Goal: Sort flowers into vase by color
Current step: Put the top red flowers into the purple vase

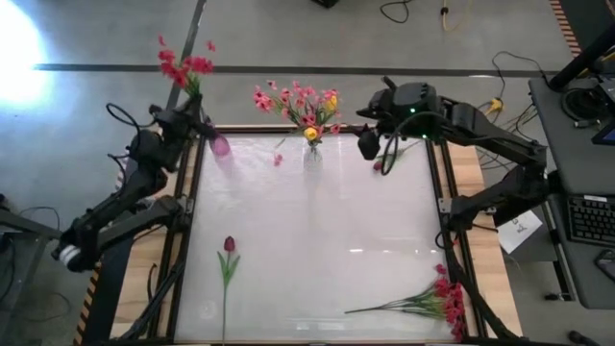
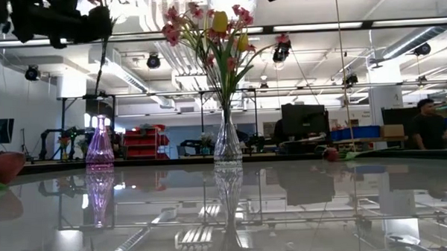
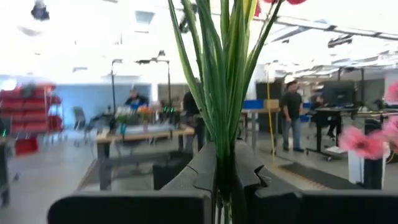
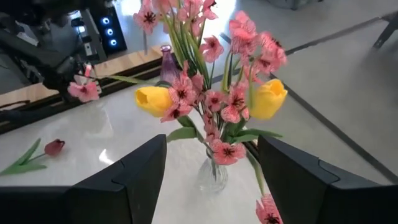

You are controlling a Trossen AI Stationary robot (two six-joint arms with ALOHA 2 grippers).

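My left gripper [image 1: 197, 115] is shut on a spray of red flowers [image 1: 183, 65] at the table's far left, above a purple vase [image 1: 220, 146]. The low view shows its stems running down toward that vase [image 2: 99, 148]. A clear vase [image 1: 312, 154] at the far middle holds pink blossoms and two yellow buds [image 4: 152, 99]. My right gripper [image 1: 368, 144] is open and empty just right of the clear vase [image 4: 214, 177]. A dark-red bud [image 1: 229, 246] lies on the table at the near left. A red-pink spray [image 1: 437, 300] lies at the near right. My left gripper pinches the bunch of green stems [image 3: 224, 155] between its two fingers [image 3: 199, 168], below the red blossoms. The fingers lie across the stems, which stand upright. The blossoms are above the gripper, and the lower stems hang toward the purple vase's mouth. Whether they are inside it I cannot tell.
A pink blossom on a stem from the clear vase hangs over the white table. A black frame [image 1: 192, 221] borders the table on its left and right. People stand in the room behind [image 2: 431, 126].
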